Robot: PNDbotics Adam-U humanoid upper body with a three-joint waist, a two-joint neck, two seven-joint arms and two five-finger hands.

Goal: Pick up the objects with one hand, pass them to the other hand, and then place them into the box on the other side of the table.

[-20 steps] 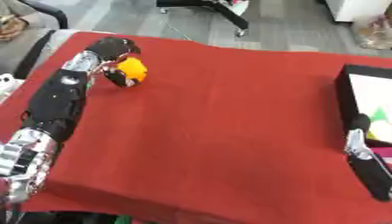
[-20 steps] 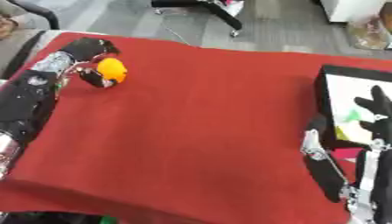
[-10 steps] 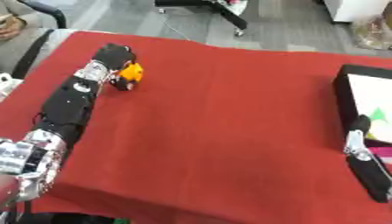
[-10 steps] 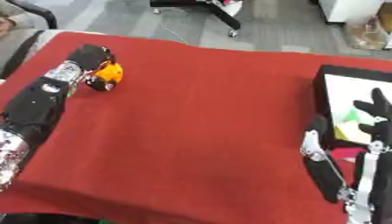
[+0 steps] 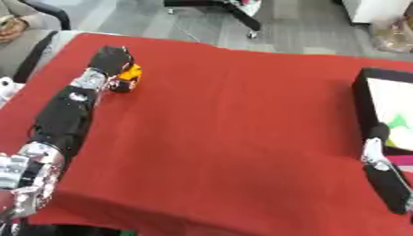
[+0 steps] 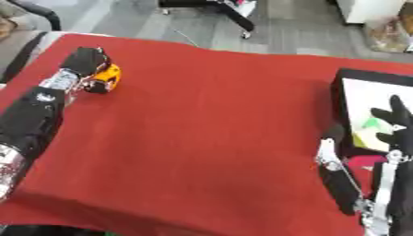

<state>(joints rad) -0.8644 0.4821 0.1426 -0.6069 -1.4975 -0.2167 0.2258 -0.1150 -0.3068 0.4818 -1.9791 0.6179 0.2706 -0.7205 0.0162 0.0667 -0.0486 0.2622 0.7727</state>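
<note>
A red table (image 5: 234,138) is seen from above, and places are given here relative to it. Near its far left corner an orange object (image 6: 109,75) (small, rounded) is found resting on the cloth. The left hand (image 5: 110,59) is laid over this object from the left, with the black back of the hand turned to the camera and the fingers curled down around the object's left and near sides, so the object is taken to be grasped, though the fingertips themselves are hidden behind the hand. The object is not seen lifted clear of the red surface. The left arm (image 5: 63,115), black with silver joints, is stretched along the table's left edge from the near left corner up to the hand.

At the table's right edge a black box (image 6: 339,110) with a pale inside is placed, and something green (image 6: 369,123) is visible in it. The right hand (image 6: 397,124) is held at the near right of the table, just in front of the box, with its dark fingers spread and pointing upward, nothing being held in it. A pink patch (image 6: 363,162) is seen just beside the right forearm.
</note>
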